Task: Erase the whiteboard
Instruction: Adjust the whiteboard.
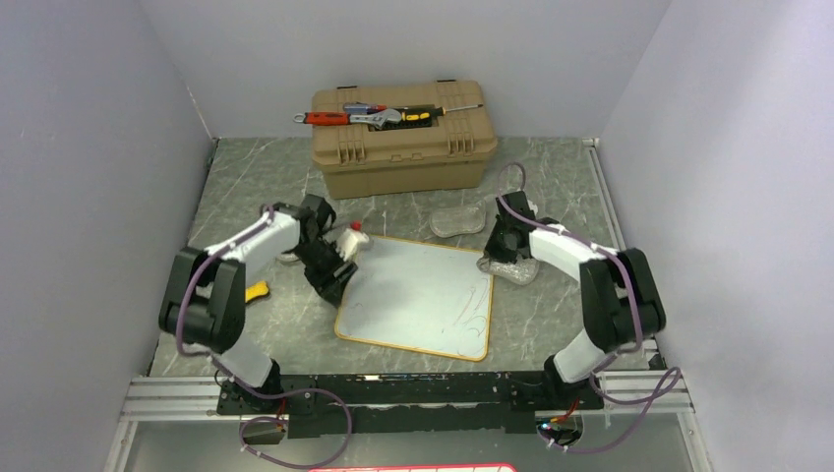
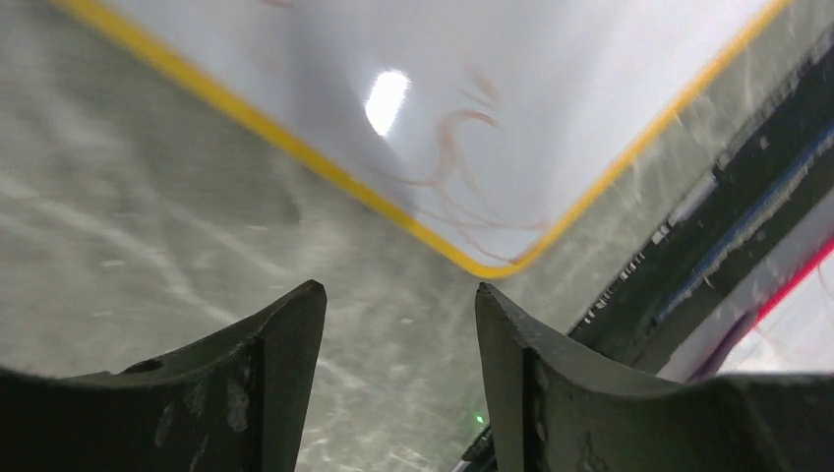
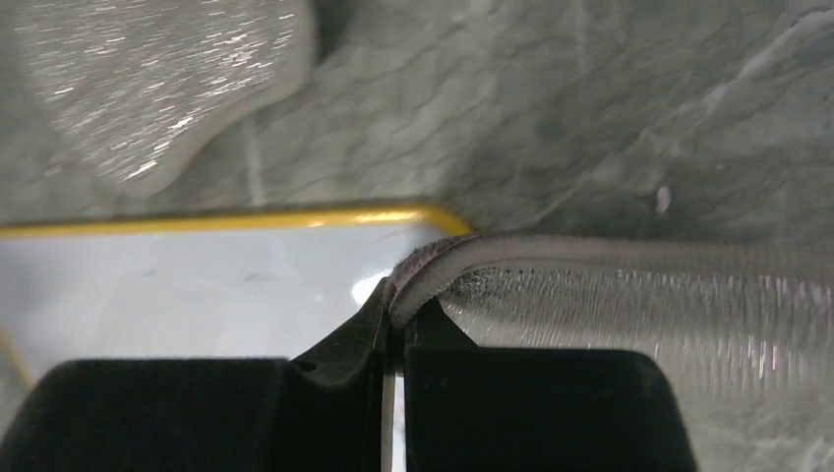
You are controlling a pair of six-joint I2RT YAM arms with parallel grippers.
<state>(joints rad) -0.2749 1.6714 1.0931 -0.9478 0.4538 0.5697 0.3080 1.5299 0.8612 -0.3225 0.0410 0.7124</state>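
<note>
The whiteboard (image 1: 418, 295), white with a yellow rim, lies flat at the table's middle. Faint reddish scribbles (image 1: 474, 317) mark its near right part. They also show in the left wrist view as scribbles (image 2: 454, 162) near a rounded corner of the whiteboard (image 2: 551, 88). My left gripper (image 1: 330, 287) hangs at the board's left edge. It is the left gripper (image 2: 401, 295) seen open over bare table, with nothing between its fingers. My right gripper (image 1: 500, 258) is at the board's far right corner. There the right gripper (image 3: 398, 315) is shut on the rim of a translucent grey pad (image 3: 639, 305), beside the whiteboard (image 3: 197, 285).
A tan toolbox (image 1: 403, 147) with tools on its lid stands at the back. A second grey pad (image 1: 457, 221) lies behind the board, seen too as the pad (image 3: 148, 79). A yellow item (image 1: 257, 290) lies by my left arm.
</note>
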